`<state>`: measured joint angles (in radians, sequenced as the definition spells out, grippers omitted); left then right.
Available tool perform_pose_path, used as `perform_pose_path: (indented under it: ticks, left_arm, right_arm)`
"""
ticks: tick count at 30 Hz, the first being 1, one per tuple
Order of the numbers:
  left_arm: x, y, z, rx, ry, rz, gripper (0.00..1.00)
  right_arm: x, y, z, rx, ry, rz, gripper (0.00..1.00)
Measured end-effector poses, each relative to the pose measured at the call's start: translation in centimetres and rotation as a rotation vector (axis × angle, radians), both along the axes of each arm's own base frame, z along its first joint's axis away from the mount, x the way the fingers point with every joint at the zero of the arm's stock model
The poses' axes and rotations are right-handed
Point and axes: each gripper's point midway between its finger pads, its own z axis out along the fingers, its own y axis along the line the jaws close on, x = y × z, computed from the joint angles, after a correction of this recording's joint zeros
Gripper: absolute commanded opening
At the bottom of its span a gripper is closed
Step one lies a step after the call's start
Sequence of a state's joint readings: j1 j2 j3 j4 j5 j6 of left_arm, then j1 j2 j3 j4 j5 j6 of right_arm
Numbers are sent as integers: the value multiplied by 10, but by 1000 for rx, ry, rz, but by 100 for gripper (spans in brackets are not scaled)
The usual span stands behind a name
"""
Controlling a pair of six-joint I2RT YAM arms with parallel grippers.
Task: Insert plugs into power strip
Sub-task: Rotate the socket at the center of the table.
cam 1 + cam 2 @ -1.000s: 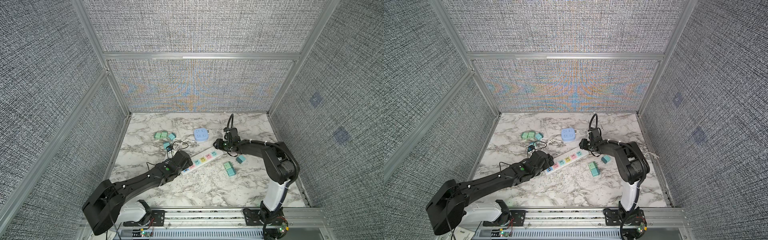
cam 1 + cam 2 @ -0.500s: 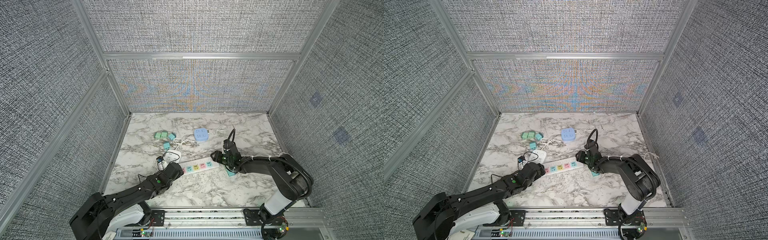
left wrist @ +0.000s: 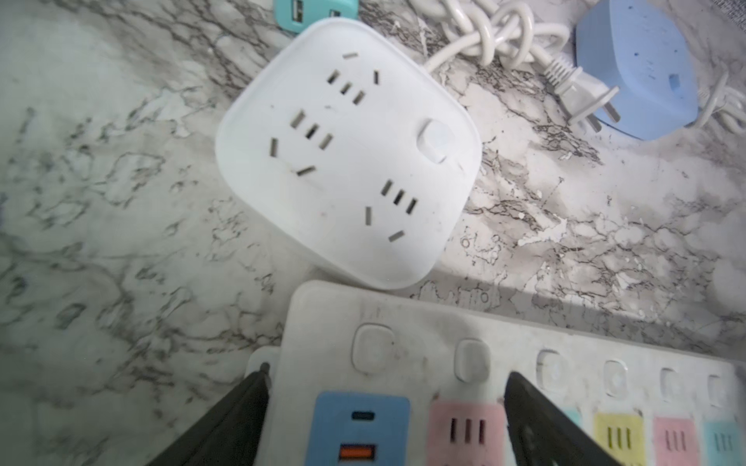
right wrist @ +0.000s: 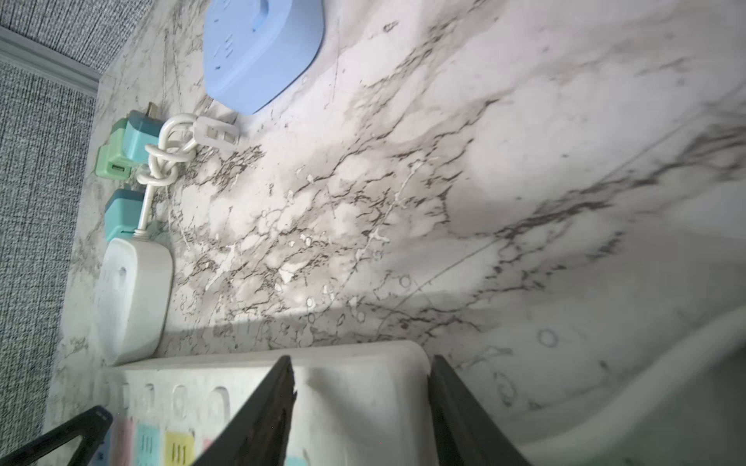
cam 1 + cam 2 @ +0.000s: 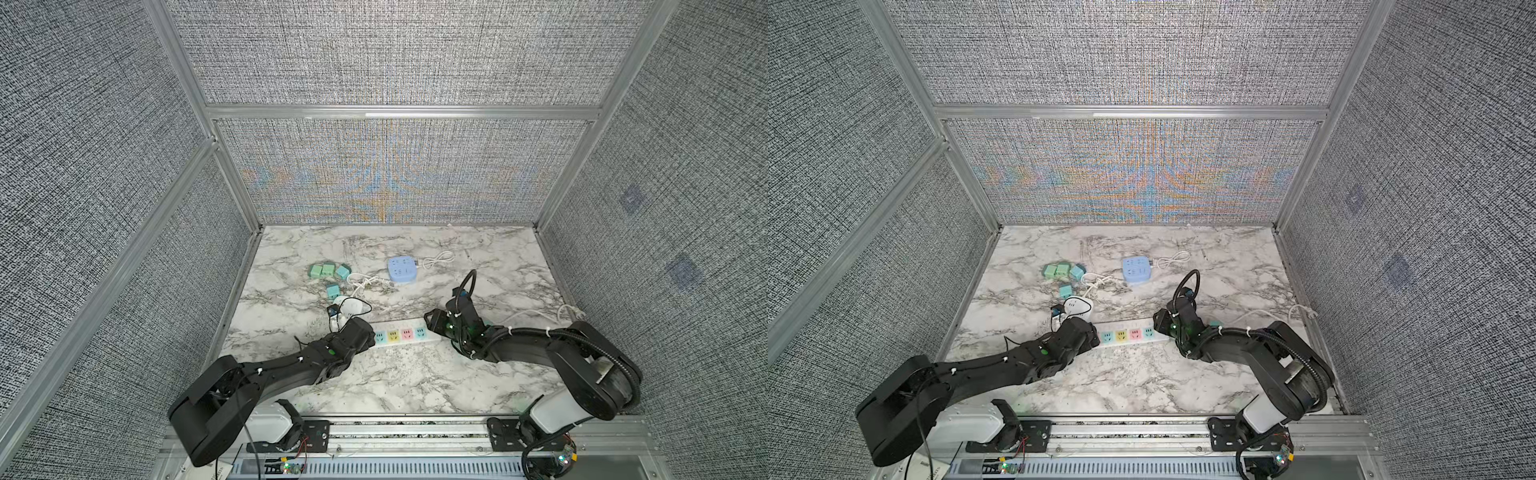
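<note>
The long white power strip (image 5: 401,335) (image 5: 1133,335) with coloured sockets lies crosswise on the marble. My left gripper (image 5: 368,334) (image 3: 385,373) is open at its left end, with one finger off the end and the other just past the pink socket, over the teal one. At the right end my right gripper (image 5: 432,328) (image 4: 361,361) has its jaws apart, one finger on the strip (image 4: 355,375) and one just past its end. Several mint and teal plugs (image 5: 328,271) (image 5: 1063,271) (image 4: 139,133) lie loose at the back left. A teal plug (image 5: 1214,323) peeks out by the right arm.
A white square socket block (image 5: 352,306) (image 3: 347,161) touches the strip's back edge near its left end. A blue socket block (image 5: 402,270) and tangled white cords (image 5: 365,282) lie behind. Another white cable (image 5: 536,316) runs at the right. Padded walls close three sides.
The strip has swung from a diagonal to lying level and nearer the front. Both arms drew back with it. The right arm now covers the plugs at the right.
</note>
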<state>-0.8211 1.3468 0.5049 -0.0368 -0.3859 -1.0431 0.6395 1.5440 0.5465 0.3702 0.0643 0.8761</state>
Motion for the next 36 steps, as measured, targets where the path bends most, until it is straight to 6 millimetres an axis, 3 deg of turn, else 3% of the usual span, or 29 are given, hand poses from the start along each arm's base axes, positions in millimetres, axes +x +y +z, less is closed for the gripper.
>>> perform_pose_path:
  ticks: [8, 12, 16, 19, 25, 30, 36]
  left_arm:
    - [16, -22, -2, 62, 32, -60, 93]
    - [16, -27, 7, 43, 13, -98, 94]
    - [22, -34, 44, -17, -85, -130, 95]
    - [23, -30, 69, -37, -166, -133, 95]
    - [18, -10, 97, -48, -270, -114, 95]
    - [5, 1, 110, -88, -327, -134, 94]
    - [-18, 5, 121, -177, -439, -237, 99]
  right_arm:
    - [-1, -21, 10, -77, -11, -62, 55]
    - [1, -23, 56, -55, -88, -72, 56]
    - [-7, -39, 110, -42, -194, -96, 57]
    - [-22, -58, 122, -70, -214, -122, 58]
    - [-60, -91, 89, -159, -130, -121, 58]
    - [-84, -105, 58, -204, -52, -98, 58]
    - [-111, -111, 10, -237, 64, -44, 71]
